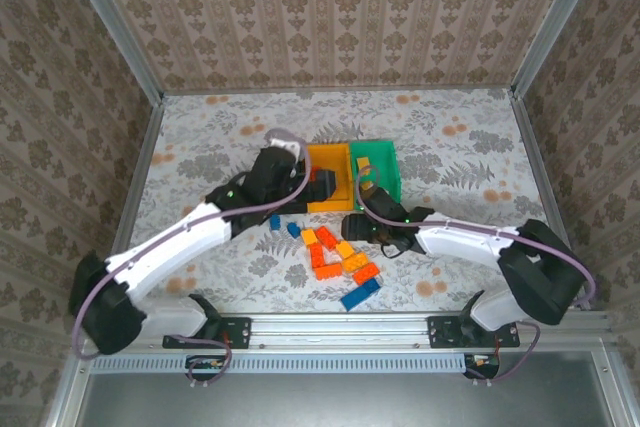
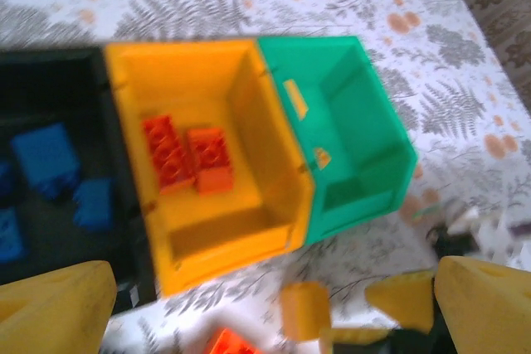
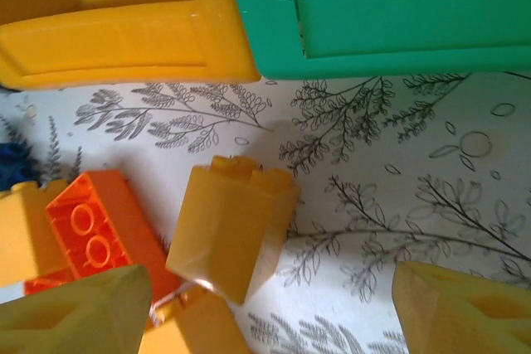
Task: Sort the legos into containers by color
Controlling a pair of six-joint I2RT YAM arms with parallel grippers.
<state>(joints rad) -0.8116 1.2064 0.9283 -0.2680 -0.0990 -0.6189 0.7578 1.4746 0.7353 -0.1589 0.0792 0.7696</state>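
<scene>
— One worktop [image 1: 450,147] first: pale cloth printed with grey ferns and orange blossoms, patterned wallpaper panels in metal rails around it. Next?
— Three containers, smooth moulded plastic, rectangular, open-topped, touching in a row: black bin [image 2: 50,80], orange-yellow bin [image 2: 249,122], green bin [image 2: 365,122].
— And above?
— Left gripper [image 2: 274,308] hovering near the black and orange-yellow bins, yellow fingers spread wide, holding nothing. Right gripper [image 3: 270,308] low over the cloth just in front of the green bin, likewise parted, with a glossy yellow-orange brick [image 3: 232,230] between and ahead of its fingers, not clamped.
— Smaller pieces?
— Studded legos: blue ones [image 2: 46,155] in the black bin, red-orange ones [image 2: 187,155] in the orange-yellow, yellow ones [image 1: 363,164] in the green; a loose mixed pile [image 1: 340,257] on the cloth in front of the bins, one long blue brick [image 1: 360,293] nearest the arm bases.
</scene>
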